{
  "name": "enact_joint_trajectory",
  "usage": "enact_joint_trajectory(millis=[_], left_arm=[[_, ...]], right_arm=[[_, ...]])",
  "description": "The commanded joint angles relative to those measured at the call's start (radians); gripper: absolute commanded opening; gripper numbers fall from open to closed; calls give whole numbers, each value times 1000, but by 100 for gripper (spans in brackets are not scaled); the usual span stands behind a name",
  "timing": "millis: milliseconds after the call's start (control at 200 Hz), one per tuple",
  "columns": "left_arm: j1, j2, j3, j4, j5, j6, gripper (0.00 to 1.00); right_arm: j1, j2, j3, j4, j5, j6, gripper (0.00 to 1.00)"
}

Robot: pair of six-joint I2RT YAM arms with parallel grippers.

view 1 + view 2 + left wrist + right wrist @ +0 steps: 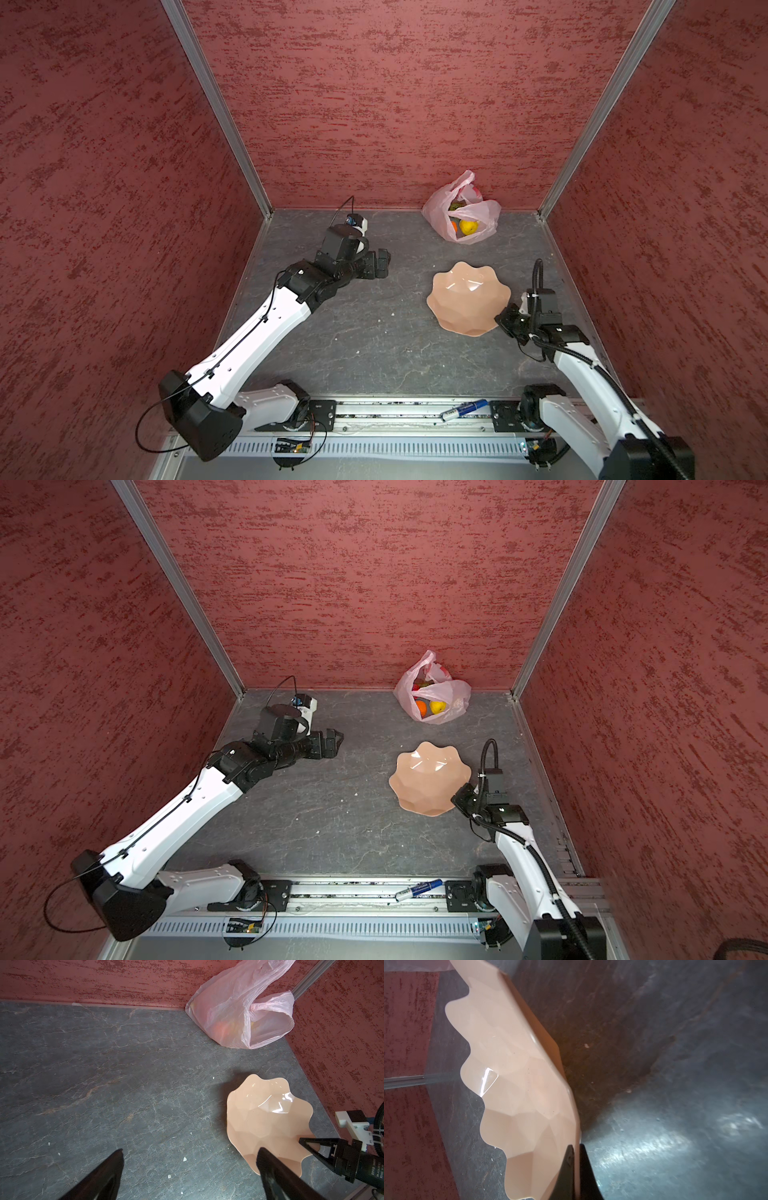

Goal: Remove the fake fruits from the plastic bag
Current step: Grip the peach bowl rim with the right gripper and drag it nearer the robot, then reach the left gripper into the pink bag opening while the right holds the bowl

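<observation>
The pale pink plastic bag (441, 210) (459, 692) (228, 1012) slumps against the back wall, right of centre, its mouth open upward. Fake fruits show inside it: a yellow lemon (468, 227) (437, 707), a small orange one (454, 226) (421, 707) and a green ball (457, 205). My left gripper (384, 259) (336, 739) (190, 1152) hovers open and empty over the table, left of the bag and well short of it. My right gripper (501, 318) (457, 798) (576, 1147) is shut on the near-right rim of the peach petal-edged bowl (465, 299) (428, 779) (259, 1118) (512, 1076).
Red textured walls close in the dark stone table (374, 332) on three sides, with metal corner posts. A blue and white marker (463, 409) (417, 889) lies on the front rail between the arm bases. The bowl sits in front of the bag.
</observation>
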Motion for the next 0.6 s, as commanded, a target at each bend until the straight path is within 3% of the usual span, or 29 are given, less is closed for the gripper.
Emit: enact_joint_trajectory(millis=[0, 491, 596], left_arm=[[-5, 5, 15, 25, -20, 9, 99], [-4, 75, 56, 50, 5, 32, 100], [-5, 105, 84, 43, 17, 41, 100]], right_arm=[[-47, -57, -15, -65, -20, -10, 0], [-122, -158, -62, -164, -1, -1, 0], [-126, -163, -77, -158, 5, 0, 4]])
